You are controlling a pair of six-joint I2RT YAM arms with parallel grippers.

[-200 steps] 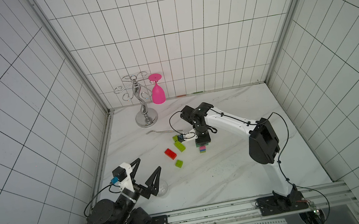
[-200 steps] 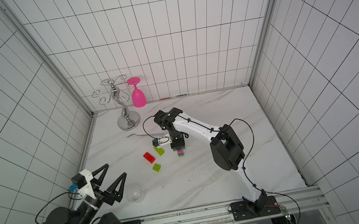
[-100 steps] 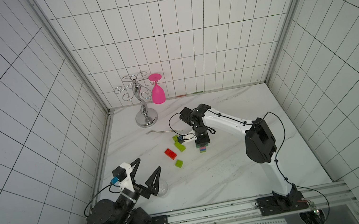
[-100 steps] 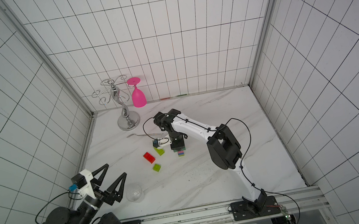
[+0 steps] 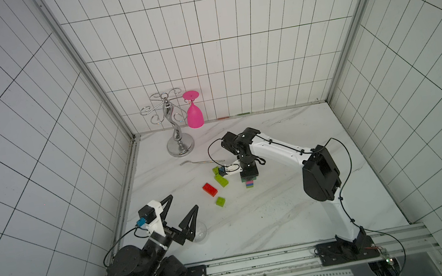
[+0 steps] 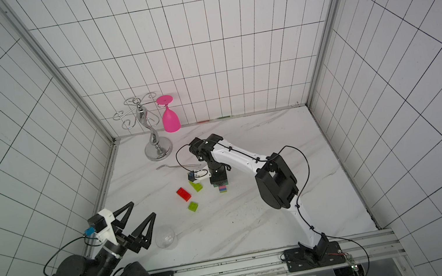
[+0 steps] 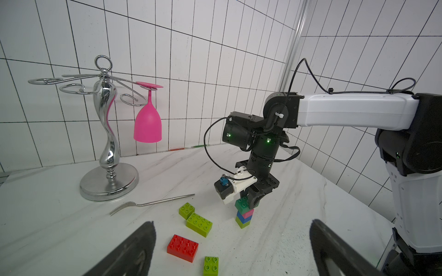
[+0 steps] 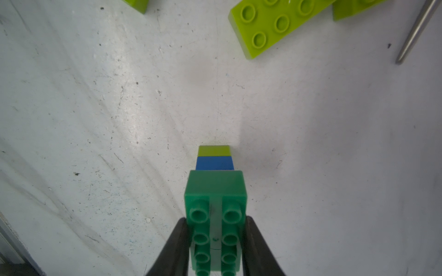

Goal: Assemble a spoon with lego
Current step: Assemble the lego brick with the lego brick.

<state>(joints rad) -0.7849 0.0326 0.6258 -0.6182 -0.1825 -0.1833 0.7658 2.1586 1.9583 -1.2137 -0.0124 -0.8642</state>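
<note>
Right elbow (image 5: 320, 176) swung slightly left, right fingers (image 8: 172, 251) clamping dark-green brick (image 8: 215, 191), seemingly atop pink-blue-lime stack (image 7: 243, 218), left fingers (image 7: 134, 253) spread, unmoved

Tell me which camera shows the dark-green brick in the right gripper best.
The right wrist view: the dark-green brick fills the foreground, studs sharp, the right gripper shut on its sides. The left wrist view shows it side-on, atop the pink, blue and lime stack. In both top views the gripper hides nearly all of it.

Upright lime-blue-pink stack (image 7: 243, 218), dark-green brick (image 8: 216, 188) gripped on top, red brick (image 7: 182, 247) and three lime bricks (image 7: 199, 224) loose nearby.
</note>
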